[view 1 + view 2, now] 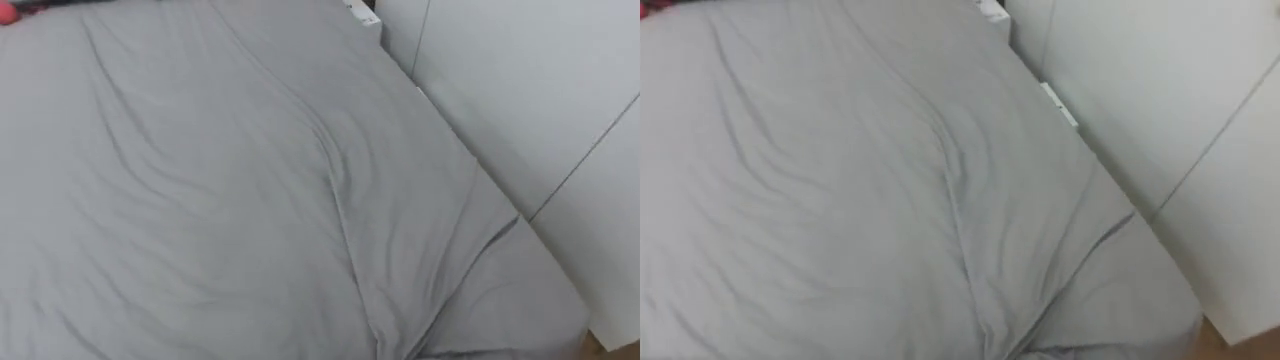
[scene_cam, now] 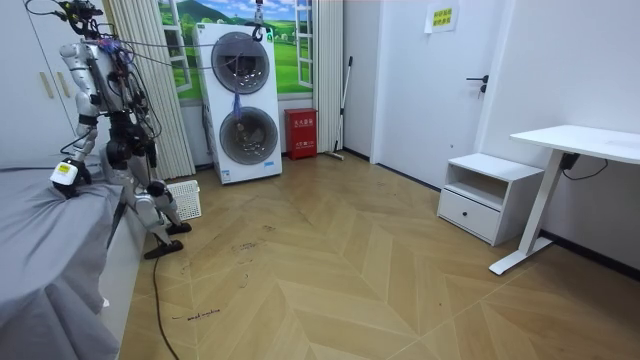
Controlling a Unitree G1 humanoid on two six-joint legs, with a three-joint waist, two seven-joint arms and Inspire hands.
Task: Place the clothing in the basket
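Observation:
A scrap of something red (image 1: 8,10) shows at the far left corner of the grey bed sheet (image 1: 220,200); I cannot tell what it is. In the room view I stand at the bed's edge (image 2: 50,230), facing it. One hand (image 2: 65,175), which looks like my left, hangs low at the sheet's edge. A white slatted basket (image 2: 183,198) stands on the floor just behind my feet.
White wardrobe doors (image 1: 520,90) run close along the bed's right side. Behind me stand stacked washing machines (image 2: 245,100), a red box (image 2: 300,133) and a curtain (image 2: 150,90). A white nightstand (image 2: 485,195) and a desk (image 2: 570,150) are across the wooden floor.

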